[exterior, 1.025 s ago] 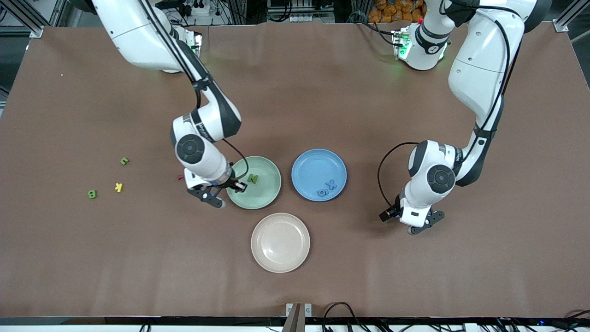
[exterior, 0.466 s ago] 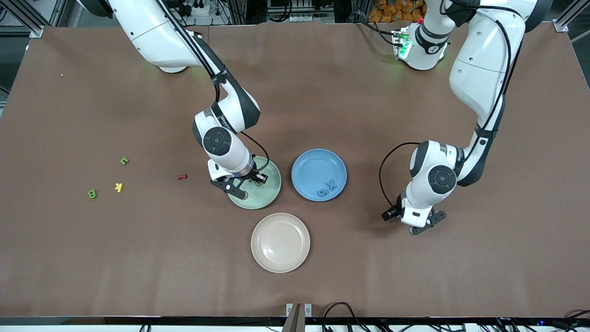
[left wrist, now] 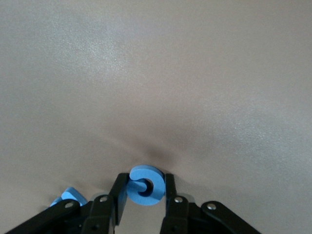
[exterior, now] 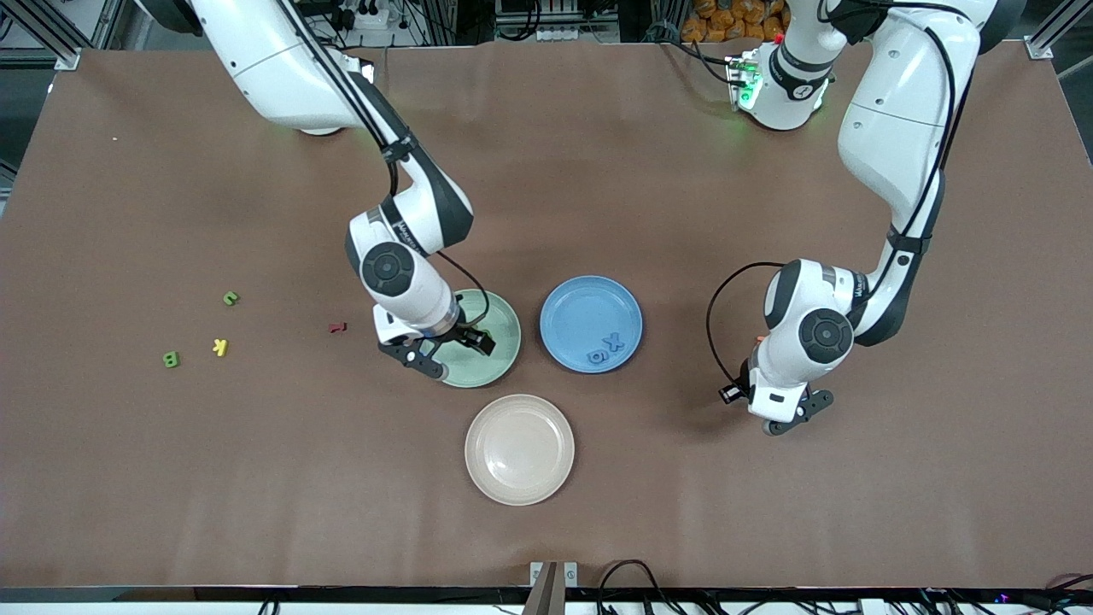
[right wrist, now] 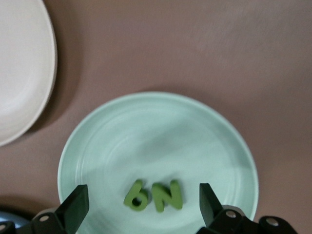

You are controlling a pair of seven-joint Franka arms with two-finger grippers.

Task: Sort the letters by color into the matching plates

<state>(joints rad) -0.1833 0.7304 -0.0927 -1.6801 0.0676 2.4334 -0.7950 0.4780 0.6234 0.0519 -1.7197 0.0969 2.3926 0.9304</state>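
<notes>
Green letters, an N (right wrist: 167, 196) and a rounder piece (right wrist: 136, 196), lay side by side in the pale green plate (exterior: 499, 354) at the centre of the front view, under the right gripper (right wrist: 142, 210), whose jaws stood wide apart over them. At the lower right of that view, the left gripper (left wrist: 142, 192) was down at the table (exterior: 546, 171), its fingers pinching a round blue letter (left wrist: 146, 184). Two more blue letters (exterior: 605, 348) rested in the blue plate (exterior: 581, 299).
</notes>
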